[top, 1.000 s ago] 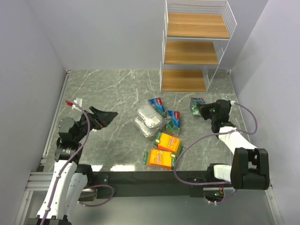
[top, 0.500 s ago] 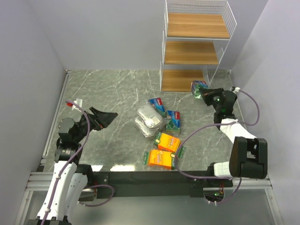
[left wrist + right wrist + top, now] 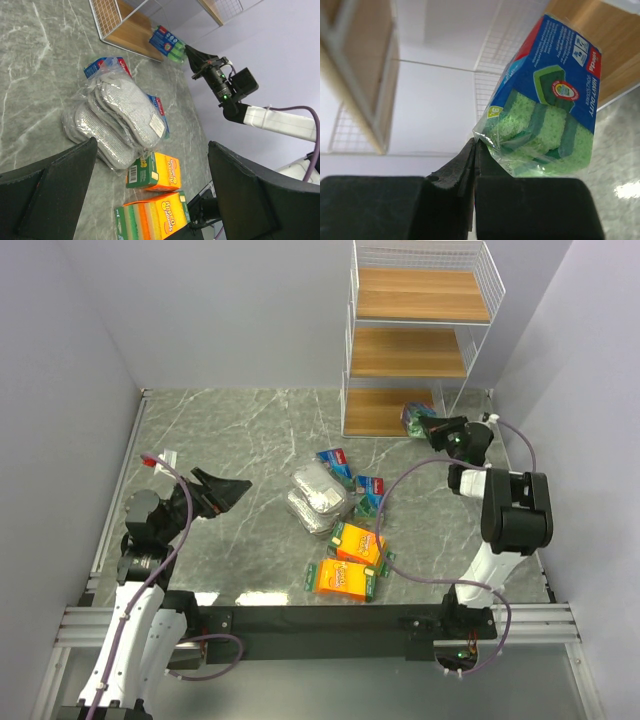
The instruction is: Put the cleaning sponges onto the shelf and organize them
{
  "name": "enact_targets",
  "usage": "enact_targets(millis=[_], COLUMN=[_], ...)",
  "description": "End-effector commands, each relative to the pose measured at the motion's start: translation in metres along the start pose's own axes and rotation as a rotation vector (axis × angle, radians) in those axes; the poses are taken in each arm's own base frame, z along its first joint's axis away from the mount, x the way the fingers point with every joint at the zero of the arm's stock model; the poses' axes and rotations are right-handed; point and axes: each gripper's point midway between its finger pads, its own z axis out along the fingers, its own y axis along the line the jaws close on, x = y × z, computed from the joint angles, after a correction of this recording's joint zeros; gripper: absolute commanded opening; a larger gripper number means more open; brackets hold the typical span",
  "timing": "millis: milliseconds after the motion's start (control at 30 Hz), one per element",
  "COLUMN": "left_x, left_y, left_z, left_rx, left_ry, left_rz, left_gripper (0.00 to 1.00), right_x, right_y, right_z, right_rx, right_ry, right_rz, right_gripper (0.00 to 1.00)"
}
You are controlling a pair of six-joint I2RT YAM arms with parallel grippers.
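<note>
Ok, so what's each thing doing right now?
Shelf, upright, no packs on it.
Left fingers, open, holding nothing.
Right fingers, shut on a blue-and-green pack, held near the shelf's bottom tier.
Silvery packs, lying overlapped on the table.
Orange packs, lying on the table.
Other blue-and-green packs, lying on the table.

Grey marbled tabletop (image 3: 250,430), pale plain walls (image 3: 230,310), black rail (image 3: 300,619) along near edge

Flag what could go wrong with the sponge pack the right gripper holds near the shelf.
The right gripper pinches only the wrapper's edge of the blue-and-green plastic-wrapped sponge pack, so it may slip or swing. It hangs close to the white wire-and-wood shelf and could snag the mesh.
</note>
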Motion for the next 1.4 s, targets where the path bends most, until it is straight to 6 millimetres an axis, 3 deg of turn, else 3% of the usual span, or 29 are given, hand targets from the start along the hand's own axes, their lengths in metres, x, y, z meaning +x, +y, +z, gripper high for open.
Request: enact_targets(millis=[0,400,600,1167,1367], left_x=[-0.005,-0.004,-0.007,-0.001,0.0], left_y=[-0.011,-0.015,-0.018,-0.015,-0.014], left_z=[-0.001,0.004,0.0,-0.003,-0.002], left_rx=[0.035,0.07,0.065,0.067,0.067], left_ry=[-0.003,0.008,-0.008,-0.005,0.0], left_rz=[0.036,0.004,0.025,0.013,0.005], left_gripper=[1.0,0.99,1.0,0.99,0.99], right_x=[-0.018,-0.016,-0.01,-0.007,-0.008], right_y=[0.037,-0.043,-0.071,-0.075,-0.056], right_z=[0.01,0.022,0.025,0.042,0.047], right_rx=[-0.137,0.21,0.326,0.34,0.29], right_ry=[-0.046,-0.036,-0.014,-0.022,-0.083], right_rz=[-0.054,-0.047,0.003,0.155,0.172], right_gripper=[0.0,0.0,0.0,0.0,0.0])
